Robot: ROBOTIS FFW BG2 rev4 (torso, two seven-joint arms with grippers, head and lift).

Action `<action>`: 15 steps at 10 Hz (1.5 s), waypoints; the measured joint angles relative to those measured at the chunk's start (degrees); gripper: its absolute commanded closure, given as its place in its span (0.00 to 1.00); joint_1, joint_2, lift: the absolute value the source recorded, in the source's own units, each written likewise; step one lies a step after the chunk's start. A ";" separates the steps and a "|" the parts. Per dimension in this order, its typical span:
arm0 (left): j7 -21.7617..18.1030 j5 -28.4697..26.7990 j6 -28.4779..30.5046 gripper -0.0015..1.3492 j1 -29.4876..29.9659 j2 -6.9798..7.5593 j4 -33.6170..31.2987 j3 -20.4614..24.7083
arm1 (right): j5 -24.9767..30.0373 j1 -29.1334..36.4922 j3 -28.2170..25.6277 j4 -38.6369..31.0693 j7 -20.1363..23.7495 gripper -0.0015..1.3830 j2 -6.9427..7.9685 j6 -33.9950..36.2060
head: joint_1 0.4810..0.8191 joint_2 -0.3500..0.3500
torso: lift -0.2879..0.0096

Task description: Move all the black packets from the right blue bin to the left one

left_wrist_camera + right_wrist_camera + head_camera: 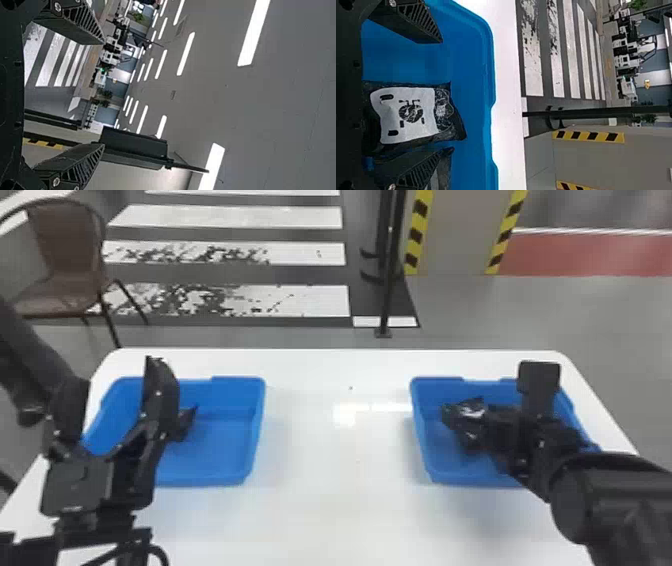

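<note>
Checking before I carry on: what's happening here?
The right claw stands open in the right blue plastic bin at a black packet with a white label, not gripping it; another black packet lies alongside. The left claw hangs open and empty by the left blue plastic bin, where what looks like a black packet lies.

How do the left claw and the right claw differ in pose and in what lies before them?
The left claw points upward; the right claw is angled toward the right blue bin.
The left claw has no packet between its fingers; the right claw has a white-labelled black packet showing in its gap.
Both have two spread fingers.
</note>
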 measured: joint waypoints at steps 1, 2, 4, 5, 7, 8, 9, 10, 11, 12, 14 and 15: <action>0.00 0.96 0.37 0.09 0.10 0.00 0.00 -0.07 | -0.05 -0.45 0.13 1.04 -0.01 0.04 -0.02 -0.13 | 0.63 0.50 | 0.50; 0.00 1.21 0.44 0.09 0.15 0.00 0.00 -0.08 | -0.10 -0.52 0.19 1.52 -0.06 0.04 -0.03 -0.15 | 0.63 0.50 | 0.50; 0.00 1.25 0.68 0.09 -0.03 0.00 0.00 -0.19 | -0.01 -0.84 0.54 2.10 -0.19 0.04 -0.04 0.10 | 0.63 0.50 | 0.50; 0.00 1.24 0.82 0.09 -0.19 0.01 0.00 -0.24 | -0.23 -1.12 0.60 2.80 -0.19 0.05 -0.17 0.54 | 0.63 0.50 | 0.50; 0.00 0.94 2.20 0.10 0.10 0.00 0.00 0.27 | 0.11 -1.40 0.78 3.58 -0.27 0.07 -0.31 1.69 | 0.63 0.50 | 0.50; 0.00 0.82 2.41 0.10 0.23 -0.05 0.00 0.41 | 0.53 -1.49 0.99 3.29 -0.65 0.07 -0.32 2.96 | 0.63 0.50 | 0.50; 0.00 0.56 2.64 0.10 0.12 -0.04 0.02 0.32 | 0.78 -1.57 1.06 2.59 -1.06 0.16 -0.34 5.27 | 0.63 0.50 | 0.50; 0.00 0.25 3.09 0.10 -0.12 0.25 0.11 -0.35 | 0.90 -1.73 1.08 1.51 -1.47 0.43 -0.40 9.02 | 0.63 0.49 | 0.50; 0.00 0.14 3.46 0.10 -0.23 0.44 0.14 -0.91 | 0.66 -2.00 1.08 0.71 -1.92 0.51 -0.46 13.06 | 0.63 0.48 | 0.50; 0.00 0.11 3.63 0.10 -0.19 0.42 0.14 -0.88 | -0.31 -2.09 1.12 -0.08 -1.96 0.57 -0.63 16.60 | 0.63 0.48 | 0.50; 0.00 0.11 3.64 0.10 0.27 0.10 0.14 0.06 | -1.91 -1.36 1.76 -0.60 -1.89 0.79 -1.04 18.66 | 0.63 0.51 | 0.50; 0.00 0.11 3.57 0.10 0.40 0.03 0.14 0.28 | -1.94 -0.38 1.88 -0.92 -1.88 0.79 -1.03 15.95 | 0.63 0.52 | 0.50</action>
